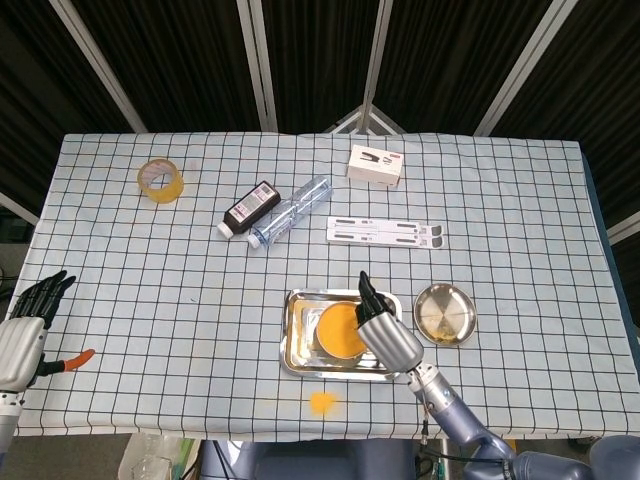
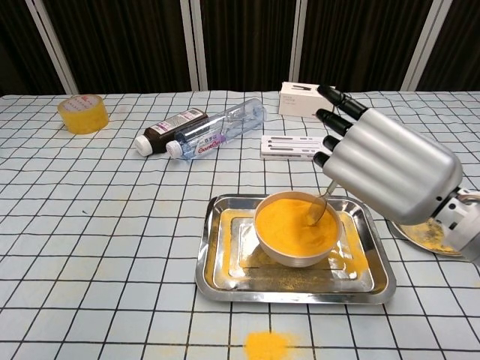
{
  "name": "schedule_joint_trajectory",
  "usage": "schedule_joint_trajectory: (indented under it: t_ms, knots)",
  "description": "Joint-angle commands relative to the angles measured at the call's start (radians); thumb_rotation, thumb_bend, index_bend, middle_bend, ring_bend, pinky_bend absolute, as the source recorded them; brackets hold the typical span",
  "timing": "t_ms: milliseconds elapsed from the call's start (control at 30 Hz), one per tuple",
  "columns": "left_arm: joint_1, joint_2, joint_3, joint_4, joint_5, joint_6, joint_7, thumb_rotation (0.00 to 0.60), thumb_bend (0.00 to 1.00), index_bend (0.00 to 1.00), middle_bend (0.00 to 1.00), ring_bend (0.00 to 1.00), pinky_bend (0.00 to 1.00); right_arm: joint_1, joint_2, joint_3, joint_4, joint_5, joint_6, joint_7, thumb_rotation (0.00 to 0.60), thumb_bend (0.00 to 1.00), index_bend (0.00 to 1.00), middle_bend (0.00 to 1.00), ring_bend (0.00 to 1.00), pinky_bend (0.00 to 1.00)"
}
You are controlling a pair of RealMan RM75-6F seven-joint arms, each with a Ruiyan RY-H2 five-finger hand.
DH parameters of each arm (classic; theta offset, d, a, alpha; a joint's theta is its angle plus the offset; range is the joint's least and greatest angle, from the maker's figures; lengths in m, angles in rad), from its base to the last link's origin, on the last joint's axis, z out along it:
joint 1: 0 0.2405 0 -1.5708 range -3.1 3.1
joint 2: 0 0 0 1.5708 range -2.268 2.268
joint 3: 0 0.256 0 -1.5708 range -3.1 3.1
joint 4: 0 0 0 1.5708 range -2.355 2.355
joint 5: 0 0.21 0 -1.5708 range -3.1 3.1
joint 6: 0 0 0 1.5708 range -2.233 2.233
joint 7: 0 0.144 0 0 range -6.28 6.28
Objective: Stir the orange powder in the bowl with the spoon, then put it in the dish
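A bowl (image 2: 289,229) full of orange powder (image 1: 338,328) stands in a steel tray (image 2: 225,281) near the table's front middle. My right hand (image 2: 386,165) hovers over the bowl's right side and grips the spoon (image 2: 318,208), whose tip is dipped in the powder by the right rim. The spoon handle disappears under the hand. The round steel dish (image 1: 447,313) lies right of the tray, and in the chest view the right hand mostly covers it. My left hand (image 1: 25,325) holds nothing, fingers straight, at the table's front left edge.
Spilled orange powder (image 2: 266,345) lies on the cloth in front of the tray, and more dusts the tray floor. Behind the tray are a flat white holder (image 1: 385,233), a clear bottle (image 1: 290,212), a dark bottle (image 1: 250,210), a white box (image 1: 376,165) and a yellow tape roll (image 1: 160,180).
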Motion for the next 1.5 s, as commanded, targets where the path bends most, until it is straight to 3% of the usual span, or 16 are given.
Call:
schedule_joint_trajectory:
  t_ms: [33,833,1500]
  knots:
    - [0.000,0.000,0.000,0.000,0.000,0.001,0.000,0.600,0.00,0.00,0.00,0.00,0.00,0.000,-0.005,0.000,0.006,-0.007,-0.004,0.002,0.600,0.56,0.60,0.51,0.18,0.00]
    - [0.000,0.001,-0.002,-0.001,-0.002,0.001,-0.002,0.600,0.00,0.00,0.00,0.00,0.00,-0.019,-0.057,0.014,-0.026,-0.005,-0.022,0.030,0.600,0.57,0.61,0.51,0.18,0.00]
    - [-0.001,0.001,-0.003,-0.004,-0.006,-0.002,-0.004,0.600,0.00,0.00,0.00,0.00,0.00,-0.017,-0.018,0.050,-0.096,-0.022,-0.022,-0.007,0.600,0.57,0.61,0.51,0.18,0.00]
